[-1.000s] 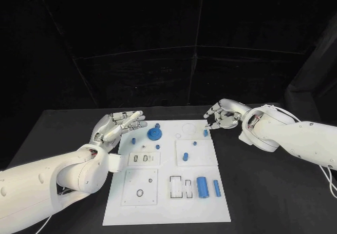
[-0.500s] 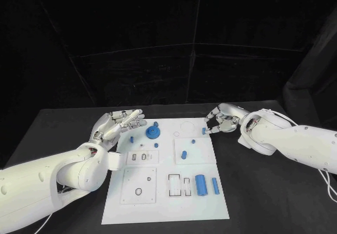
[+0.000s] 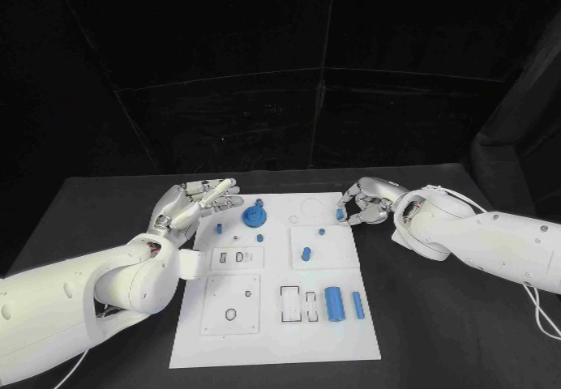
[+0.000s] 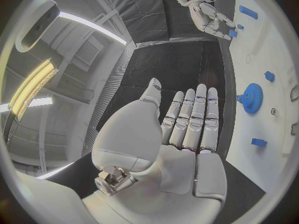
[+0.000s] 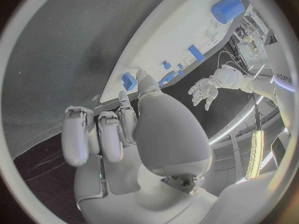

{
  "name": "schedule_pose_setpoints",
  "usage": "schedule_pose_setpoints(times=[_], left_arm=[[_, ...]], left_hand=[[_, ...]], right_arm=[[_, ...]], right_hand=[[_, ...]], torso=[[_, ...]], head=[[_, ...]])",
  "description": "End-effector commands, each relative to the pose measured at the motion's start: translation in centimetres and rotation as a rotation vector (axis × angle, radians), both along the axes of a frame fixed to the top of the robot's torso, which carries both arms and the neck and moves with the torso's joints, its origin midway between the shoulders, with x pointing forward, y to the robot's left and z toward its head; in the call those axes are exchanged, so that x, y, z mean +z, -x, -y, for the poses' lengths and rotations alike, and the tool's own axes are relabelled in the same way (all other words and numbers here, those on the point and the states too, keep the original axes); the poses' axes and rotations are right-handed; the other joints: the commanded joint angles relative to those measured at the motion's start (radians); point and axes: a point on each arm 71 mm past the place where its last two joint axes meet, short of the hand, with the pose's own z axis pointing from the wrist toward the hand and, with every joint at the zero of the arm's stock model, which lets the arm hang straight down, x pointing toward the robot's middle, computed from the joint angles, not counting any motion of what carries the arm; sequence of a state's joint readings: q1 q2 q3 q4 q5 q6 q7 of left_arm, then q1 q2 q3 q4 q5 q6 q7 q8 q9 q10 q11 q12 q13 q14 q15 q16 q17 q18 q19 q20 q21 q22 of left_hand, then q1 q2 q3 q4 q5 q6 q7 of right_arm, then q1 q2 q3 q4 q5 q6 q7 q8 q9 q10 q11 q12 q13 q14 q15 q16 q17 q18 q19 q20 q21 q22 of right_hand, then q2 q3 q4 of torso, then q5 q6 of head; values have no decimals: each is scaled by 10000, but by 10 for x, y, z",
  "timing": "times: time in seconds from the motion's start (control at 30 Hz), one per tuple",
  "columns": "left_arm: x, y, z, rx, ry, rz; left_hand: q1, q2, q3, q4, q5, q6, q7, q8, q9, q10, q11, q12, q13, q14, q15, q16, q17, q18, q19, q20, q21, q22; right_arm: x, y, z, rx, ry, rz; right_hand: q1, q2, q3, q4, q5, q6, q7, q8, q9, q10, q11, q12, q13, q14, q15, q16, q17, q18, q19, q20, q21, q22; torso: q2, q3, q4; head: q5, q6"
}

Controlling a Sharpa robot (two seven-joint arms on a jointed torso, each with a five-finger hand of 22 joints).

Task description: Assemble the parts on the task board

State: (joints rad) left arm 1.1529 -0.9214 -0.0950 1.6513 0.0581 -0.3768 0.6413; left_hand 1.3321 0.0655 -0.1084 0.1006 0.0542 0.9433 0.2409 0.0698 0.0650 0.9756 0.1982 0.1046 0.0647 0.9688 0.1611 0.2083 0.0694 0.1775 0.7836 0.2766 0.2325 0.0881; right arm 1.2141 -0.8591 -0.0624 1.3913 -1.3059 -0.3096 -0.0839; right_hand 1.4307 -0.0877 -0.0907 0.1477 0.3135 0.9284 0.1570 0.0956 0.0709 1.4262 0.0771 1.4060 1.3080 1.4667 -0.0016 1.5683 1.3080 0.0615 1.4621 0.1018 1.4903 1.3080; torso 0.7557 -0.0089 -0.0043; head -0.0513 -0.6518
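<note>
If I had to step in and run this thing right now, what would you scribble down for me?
Left robot hand: open, flat, holding nothing, beside the task board's far left corner.
Right robot hand: at the far right edge, fingers curled around a small blue part; whether it is gripped, I cannot tell.
On the board: blue gear, a blue cylinder with a thinner blue peg beside it, and small blue pieces scattered.
Left to do: most parts seem unplaced; several slots look empty.
</note>
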Motion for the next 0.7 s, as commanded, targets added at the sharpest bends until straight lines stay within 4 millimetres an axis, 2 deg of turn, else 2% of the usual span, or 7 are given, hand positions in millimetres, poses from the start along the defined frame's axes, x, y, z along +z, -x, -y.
schedule_pose_setpoints(times=[0.03,0.17,0.27,0.33,0.47,0.53,0.7], left_arm=[[1,0,2,-164,47,74],[1,0,2,-164,44,67],[1,0,2,-165,41,58],[1,0,2,-167,39,51],[1,0,1,-169,36,37],[1,0,1,-171,35,31],[1,0,1,-179,36,24]], left_hand=[[22,112,-8,-62,8,52,73,-18,5,66,-3,-26,3,83,4,-39,12,77,68,4,56,-1],[22,112,-8,-62,8,52,73,-18,5,66,-3,-26,3,83,4,-39,12,77,68,4,56,-1],[22,112,-8,-62,8,52,73,-18,5,66,-3,-26,3,83,4,-39,12,77,68,4,56,-1],[22,113,-9,-66,8,52,74,-19,4,67,-3,-28,3,85,3,-42,12,77,75,3,58,-1],[22,113,-9,-66,8,52,74,-19,4,67,-3,-28,3,85,3,-42,12,77,75,3,58,-1],[22,113,-9,-66,8,52,74,-19,4,67,-3,-28,3,85,3,-42,12,77,75,3,58,-1],[21,114,-10,-69,8,51,76,-21,4,66,-2,-30,2,85,3,-45,11,76,81,2,59,-2]], right_arm=[[1,-2,0,-75,65,235],[1,-3,-2,-67,64,240],[0,-4,-3,-44,73,219],[0,-4,-3,-28,81,205],[-1,-5,-5,13,86,176],[-1,-5,-6,46,95,144],[-2,-6,-9,110,134,65]], right_hand=[[6,172,70,-3,46,11,76,13,-2,66,10,57,701,1041,48,25,2628,-168,141,45,73,165],[77,330,168,-48,-127,108,62,71,15,91,-1,104,751,1041,43,25,2628,-170,136,49,93,190],[215,525,355,-147,-546,209,49,121,21,112,-15,144,795,1041,34,25,2628,-172,131,44,115,223],[378,696,549,-266,-1027,296,42,153,23,130,-24,170,826,1041,24,25,2628,-176,132,37,130,251],[501,921,824,-398,-1341,443,31,190,19,211,-37,260,934,1041,15,25,2628,-187,147,31,158,321],[608,1030,1001,-502,-1639,527,14,200,15,281,-53,336,1024,1041,2,25,2628,-197,168,24,181,384],[638,1080,1186,-608,-1794,699,-22,229,15,347,-80,407,1110,1041,-16,25,2628,-205,182,10,199,434]], torso=[[-9,-7,6],[-3,-3,3],[-2,-5,7],[-12,-7,7],[-8,1,3],[-8,5,-3],[-14,4,11]], head=[[-17,-11],[-9,-28],[-59,-50],[-86,-71],[-64,-82],[-39,-75],[-67,-82]])
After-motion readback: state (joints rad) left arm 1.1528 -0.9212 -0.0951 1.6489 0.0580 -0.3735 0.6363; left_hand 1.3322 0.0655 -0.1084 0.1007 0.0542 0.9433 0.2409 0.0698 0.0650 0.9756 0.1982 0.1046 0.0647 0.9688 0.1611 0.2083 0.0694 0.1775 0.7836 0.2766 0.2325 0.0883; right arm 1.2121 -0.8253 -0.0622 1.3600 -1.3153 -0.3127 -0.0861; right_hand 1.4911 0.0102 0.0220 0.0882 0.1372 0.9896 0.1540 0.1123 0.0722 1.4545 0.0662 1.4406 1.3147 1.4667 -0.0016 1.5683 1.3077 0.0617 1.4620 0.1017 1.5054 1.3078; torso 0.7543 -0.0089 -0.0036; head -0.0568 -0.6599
